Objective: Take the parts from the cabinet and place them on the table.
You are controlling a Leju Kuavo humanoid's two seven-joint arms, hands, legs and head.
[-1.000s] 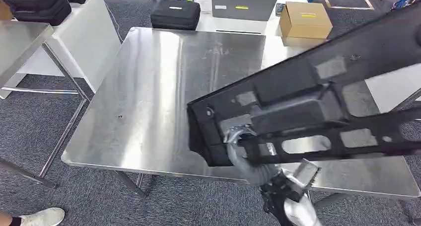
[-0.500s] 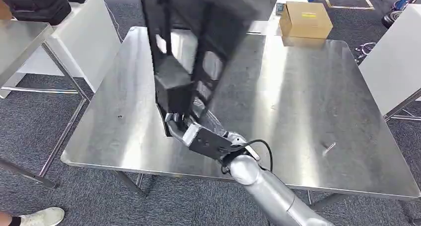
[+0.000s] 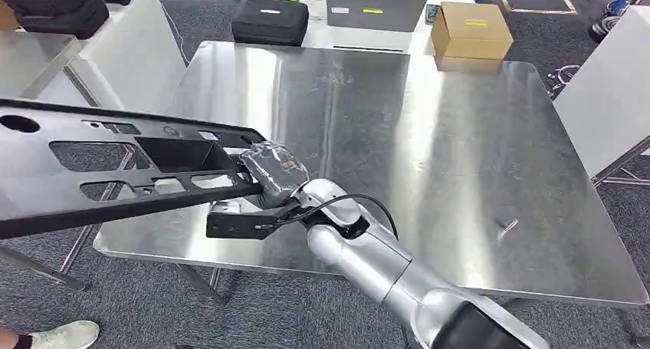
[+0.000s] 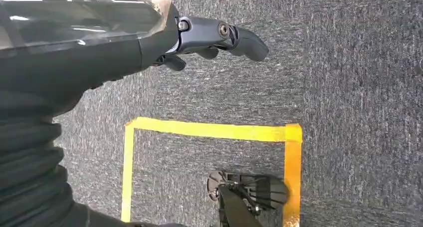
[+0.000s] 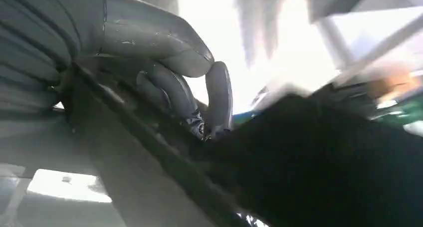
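Black plastic, long and slotted: my right hand [image 3: 268,176] grips one end of the part [image 3: 115,169], which juts out past the near-left edge of the steel tabletop [image 3: 429,134]. I judge it should swing back over the tabletop and go down flat. My left hand [image 4: 209,37] hangs empty, fingers loosely extended, over grey carpet [image 4: 349,62]; a cardboard box [image 3: 470,28] and black case [image 3: 270,21] sit beyond the tabletop's far edge.

glare on steel, blur at the wrist

the head view was bright and sharp, overhead light streaking the steel table [image 3: 460,134]. the right wrist view was blown out white behind, its dark foreground blurred. the left wrist view was evenly lit.
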